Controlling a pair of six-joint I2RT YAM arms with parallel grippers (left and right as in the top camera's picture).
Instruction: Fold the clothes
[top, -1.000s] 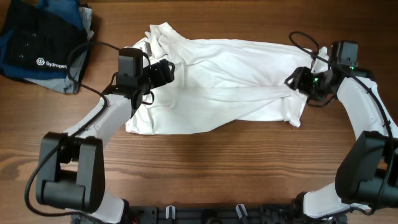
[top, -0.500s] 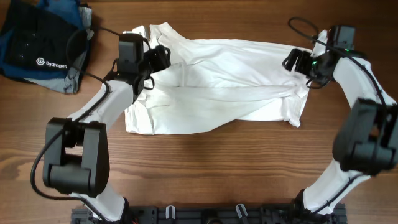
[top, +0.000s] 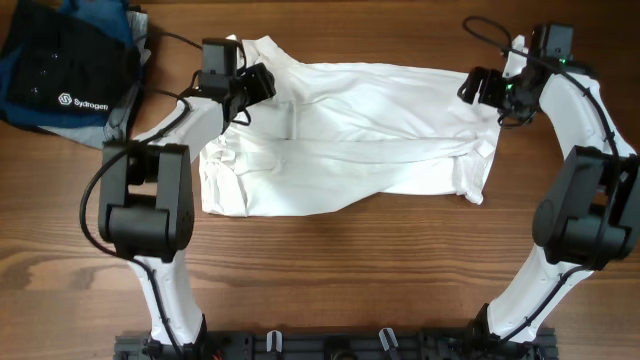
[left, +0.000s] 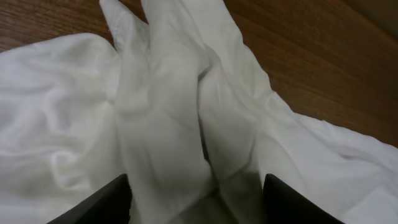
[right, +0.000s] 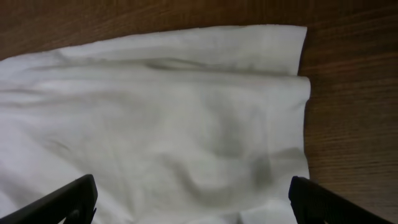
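The clothes are one white wrinkly garment spread wide across the wooden table, with a folded layer along its middle. My left gripper hovers over its far left corner. In the left wrist view the left gripper stands open, and a bunched ridge of the cloth runs between its fingers without being pinched. My right gripper is over the far right edge. In the right wrist view the right gripper is spread wide above flat cloth, near the hem corner.
A dark blue folded stack with a white logo lies at the far left corner, next to the left arm's cable. Bare wooden table runs along the near side of the garment.
Both grippers have moved toward the far edge of the table. The right gripper has opened wide and left the right hem. The left gripper has slid up along the garment's left side.
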